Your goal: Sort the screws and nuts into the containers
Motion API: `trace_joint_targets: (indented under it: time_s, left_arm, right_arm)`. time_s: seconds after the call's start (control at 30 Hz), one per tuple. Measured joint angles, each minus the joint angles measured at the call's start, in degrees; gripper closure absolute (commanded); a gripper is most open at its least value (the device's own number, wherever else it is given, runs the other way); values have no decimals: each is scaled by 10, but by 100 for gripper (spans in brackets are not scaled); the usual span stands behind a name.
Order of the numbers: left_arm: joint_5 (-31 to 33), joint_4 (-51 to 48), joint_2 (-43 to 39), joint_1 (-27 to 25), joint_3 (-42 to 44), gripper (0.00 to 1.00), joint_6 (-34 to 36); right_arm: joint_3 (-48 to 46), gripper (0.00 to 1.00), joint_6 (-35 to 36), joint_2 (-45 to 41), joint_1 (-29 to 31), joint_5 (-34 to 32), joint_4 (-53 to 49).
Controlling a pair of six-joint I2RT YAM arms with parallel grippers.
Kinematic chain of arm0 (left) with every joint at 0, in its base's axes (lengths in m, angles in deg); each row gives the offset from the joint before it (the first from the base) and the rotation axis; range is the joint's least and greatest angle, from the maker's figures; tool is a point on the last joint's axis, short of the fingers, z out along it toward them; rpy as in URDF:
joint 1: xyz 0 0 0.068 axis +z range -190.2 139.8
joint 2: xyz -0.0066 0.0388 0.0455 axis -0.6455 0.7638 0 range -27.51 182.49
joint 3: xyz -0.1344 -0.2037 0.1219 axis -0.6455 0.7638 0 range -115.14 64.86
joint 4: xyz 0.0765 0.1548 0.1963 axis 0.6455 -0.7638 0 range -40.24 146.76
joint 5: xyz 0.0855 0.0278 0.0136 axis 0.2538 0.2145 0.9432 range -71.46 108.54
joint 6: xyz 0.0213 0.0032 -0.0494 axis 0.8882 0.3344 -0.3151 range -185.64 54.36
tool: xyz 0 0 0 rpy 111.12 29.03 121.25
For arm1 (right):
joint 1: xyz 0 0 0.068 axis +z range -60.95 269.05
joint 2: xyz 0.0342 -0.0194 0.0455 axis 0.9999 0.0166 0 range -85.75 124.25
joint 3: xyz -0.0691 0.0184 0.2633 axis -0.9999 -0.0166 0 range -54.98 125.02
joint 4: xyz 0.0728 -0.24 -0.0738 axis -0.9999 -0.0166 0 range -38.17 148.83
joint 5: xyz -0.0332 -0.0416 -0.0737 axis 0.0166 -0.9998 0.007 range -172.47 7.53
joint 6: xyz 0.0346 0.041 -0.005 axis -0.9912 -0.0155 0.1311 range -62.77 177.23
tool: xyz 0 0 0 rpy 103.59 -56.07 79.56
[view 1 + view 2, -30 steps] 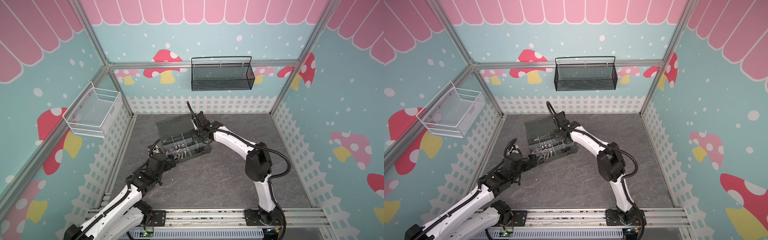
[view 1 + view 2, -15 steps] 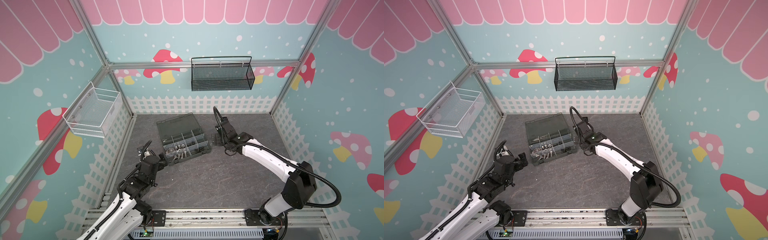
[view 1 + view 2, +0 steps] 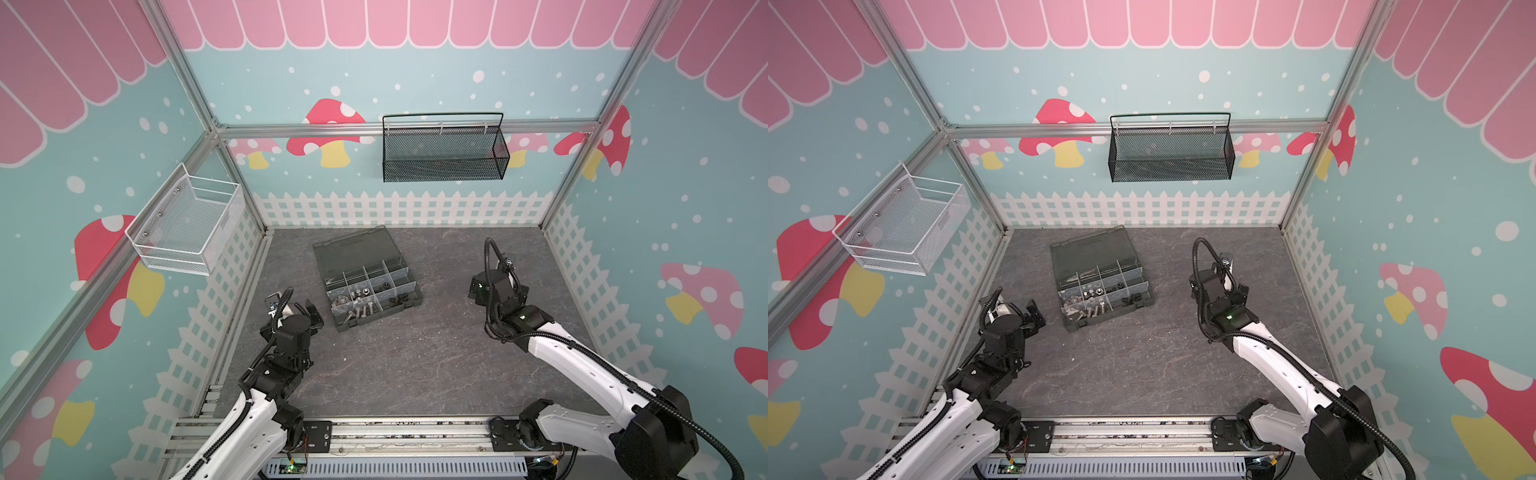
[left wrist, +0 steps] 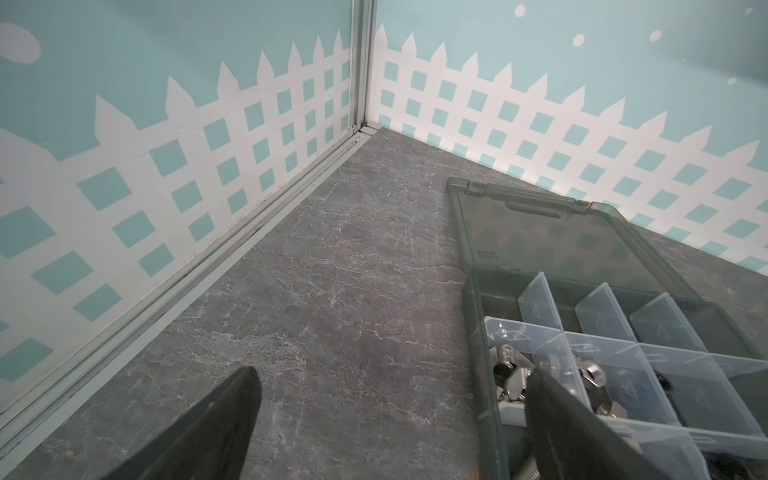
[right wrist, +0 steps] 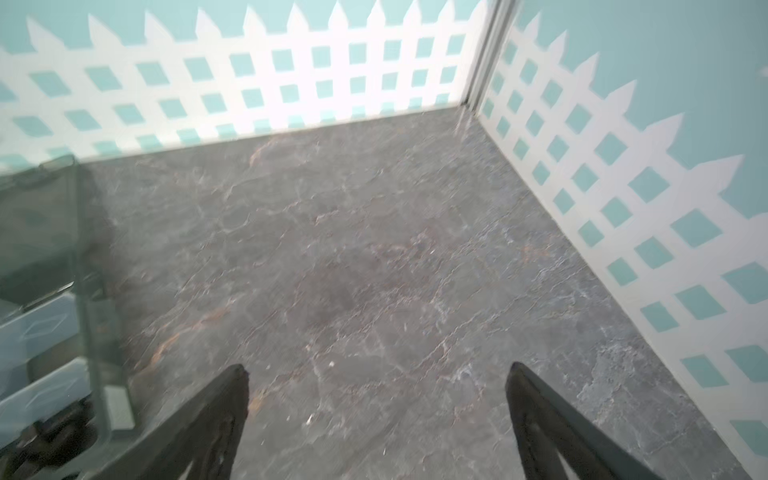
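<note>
Change over the last 1 s: both arms have come off the smoky dark-grey translucent plastic organizer box [image 3: 382,311].

- The right gripper [image 5: 376,386] was over the box. It now hangs well apart to the right, above the bare grey marbled tabletop [image 3: 415,357]. Its black fingers [image 5: 224,411] are spread wide with nothing between them. This reads as a release into the box, then a retreat.
- The left gripper [image 4: 390,399] has backed off to just beside the box's front-left corner. Its fingers are also spread and empty.

Parts, inside the clear-divided containers [image 4: 536,303]:
- The shiny silver hex-head screws [image 3: 355,311] are in the front-left compartment.
- The small silver hex nuts [image 3: 360,291] are in the row behind.
- The black pieces in the right-hand compartments are too small to tell apart.

No loose hardware shows on the tabletop in both top views. My read is that sorting is done or very nearly so. The hinged lid [image 3: 353,249] lies open.
</note>
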Motion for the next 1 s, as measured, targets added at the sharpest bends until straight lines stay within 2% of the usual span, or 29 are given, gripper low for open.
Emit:
trace_joint_targets:
  time_s: [0.13, 0.33, 0.5, 0.67, 1.0]
  left_arm:
    - [0, 120, 36, 22, 41, 0, 59]
    - [-60, 298, 123, 92, 79, 0, 121]
    - [-139, 428, 230, 142, 80, 0, 141]
    - [-205, 533, 332, 151, 80, 0, 168]
    - [-292, 706, 497, 173, 79, 0, 184]
  right_arm:
    - [-97, 2, 38, -26, -2, -60, 92]
    - [-166, 2, 102, -53, -28, -81, 213]
    - [-225, 2, 164, -81, -68, -55, 338]
    - [-299, 2, 219, -99, -111, -4, 459]
    - [-363, 2, 253, -41, -181, 87, 607]
